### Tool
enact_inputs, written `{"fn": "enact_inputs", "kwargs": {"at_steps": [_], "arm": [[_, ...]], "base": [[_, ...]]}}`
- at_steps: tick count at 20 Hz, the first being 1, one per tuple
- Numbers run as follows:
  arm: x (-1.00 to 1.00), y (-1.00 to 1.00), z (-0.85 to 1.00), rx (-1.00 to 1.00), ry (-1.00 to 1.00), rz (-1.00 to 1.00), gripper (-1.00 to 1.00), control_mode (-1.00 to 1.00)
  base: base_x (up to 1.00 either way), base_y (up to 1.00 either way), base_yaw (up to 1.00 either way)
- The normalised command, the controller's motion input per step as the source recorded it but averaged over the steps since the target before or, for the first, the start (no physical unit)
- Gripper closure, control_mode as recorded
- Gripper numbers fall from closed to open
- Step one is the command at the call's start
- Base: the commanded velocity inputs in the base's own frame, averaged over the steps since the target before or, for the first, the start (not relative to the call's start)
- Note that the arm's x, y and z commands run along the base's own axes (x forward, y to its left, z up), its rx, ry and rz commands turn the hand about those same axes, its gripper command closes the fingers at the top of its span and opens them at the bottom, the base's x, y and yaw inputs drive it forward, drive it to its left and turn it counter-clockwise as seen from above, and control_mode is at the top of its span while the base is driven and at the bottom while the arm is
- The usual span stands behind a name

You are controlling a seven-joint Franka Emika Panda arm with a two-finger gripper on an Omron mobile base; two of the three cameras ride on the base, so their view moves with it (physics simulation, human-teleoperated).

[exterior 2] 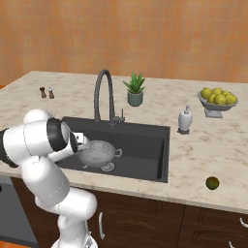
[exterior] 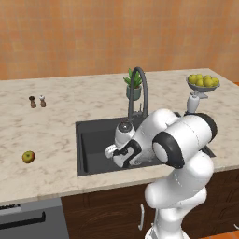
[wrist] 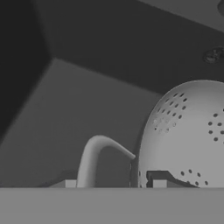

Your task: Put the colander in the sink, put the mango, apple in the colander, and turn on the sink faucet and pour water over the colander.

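My gripper point(exterior 2: 83, 145) is down inside the dark sink point(exterior 2: 145, 145), shut on the silvery perforated colander point(exterior 2: 99, 152) at its rim by one handle. The colander hangs tilted on its side over the basin's left half. In the hand view its dotted bowl point(wrist: 188, 131) is at the right and a bent handle point(wrist: 94, 153) rises between my fingertips point(wrist: 158, 183). The tall gooseneck sink faucet point(exterior 2: 104, 92) stands behind the basin, with no water running. The apple point(exterior: 28, 157) lies on the counter left of the sink. The dark green mango point(exterior 2: 212, 182) lies near the counter's front edge on the right.
A stemmed bowl of yellow-green fruit point(exterior 2: 217, 99) and a soap dispenser point(exterior 2: 185, 119) stand right of the sink. A potted plant point(exterior 2: 135, 89) is behind it. Two small shakers point(exterior 2: 46, 92) stand far left. My own arm point(exterior: 182, 140) hides the basin's right part in the left base view.
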Motion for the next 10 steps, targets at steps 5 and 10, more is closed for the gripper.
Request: {"fn": "enact_inputs", "kwargs": {"at_steps": [5,10], "arm": [[0.24,-0.06,-0.43,0.00,0.00,-0.03,1.00,-1.00],[0.17,-0.03,-0.46,0.00,0.00,-0.03,1.00,-1.00]], "base": [[0.00,0.00,0.00],[0.00,0.00,0.00]]}}
